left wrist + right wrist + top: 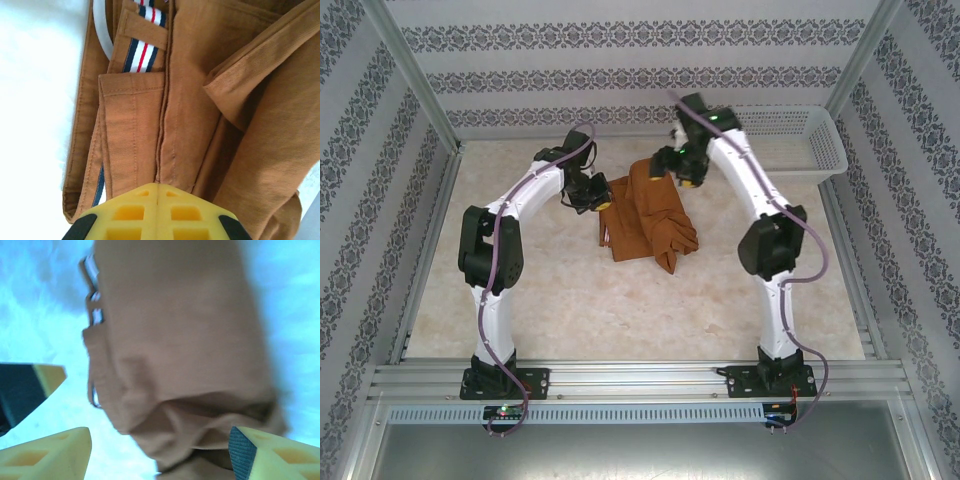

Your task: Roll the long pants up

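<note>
Judging from the rust-brown cloth long pants (645,215) lying folded but loose on the pale table (620,310), rolling looks barely begun to me, my left gripper (157,189) closed at the striped waistband (142,47), my right gripper (160,452) open in the air above the far end.

long pants (185,340) blurred at right wrist, cropped by frame edges

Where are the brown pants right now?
In the top view, the long pants lie bunched on the far half of the table, between the left gripper and the right gripper.
</note>
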{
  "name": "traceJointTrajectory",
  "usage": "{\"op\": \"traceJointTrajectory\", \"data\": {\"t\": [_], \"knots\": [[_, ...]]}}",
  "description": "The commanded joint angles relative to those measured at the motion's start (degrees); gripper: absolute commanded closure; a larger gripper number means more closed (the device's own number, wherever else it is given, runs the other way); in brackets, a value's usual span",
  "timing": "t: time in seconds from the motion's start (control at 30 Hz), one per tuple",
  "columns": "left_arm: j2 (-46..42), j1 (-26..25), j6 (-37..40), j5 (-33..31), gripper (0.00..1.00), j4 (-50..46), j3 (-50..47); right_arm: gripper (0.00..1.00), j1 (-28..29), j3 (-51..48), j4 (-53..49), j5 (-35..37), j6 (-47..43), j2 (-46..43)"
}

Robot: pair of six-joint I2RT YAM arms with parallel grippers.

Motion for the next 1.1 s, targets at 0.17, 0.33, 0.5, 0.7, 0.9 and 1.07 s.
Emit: {"op": "traceJointTrajectory", "data": {"t": [0.17,0.33,0.5,0.7,0.9,1.07], "knots": [[-0.1,0.7,1.6,-2.9,1.00,-5.5,4.4,0.26,-9.4,-3.3,-4.0,-0.8,-8.8,4.7],[1.3,1.3,2.4,-4.7,1.00,-6.9,4.1,0.26,-10.4,-7.9,2.5,-9.6,-9.5,7.4],[2.2,2.0,2.7,-6.9,1.00,-7.4,3.9,0.26,-10.1,-14.9,11.2,-17.2,-6.0,8.1],[3.1,2.2,2.5,-6.8,1.00,-8.4,5.9,0.26,-8.4,-19.1,15.4,-18.1,-4.8,8.7],[3.5,2.1,2.5,-6.5,1.00,-10.0,9.5,0.26,-6.9,-23.4,21.7,-21.8,-1.2,7.4],[3.1,2.1,2.3,-6.5,1.00,-10.3,9.6,0.26,-5.5,-25.0,25.2,-23.7,1.1,6.6]]}}
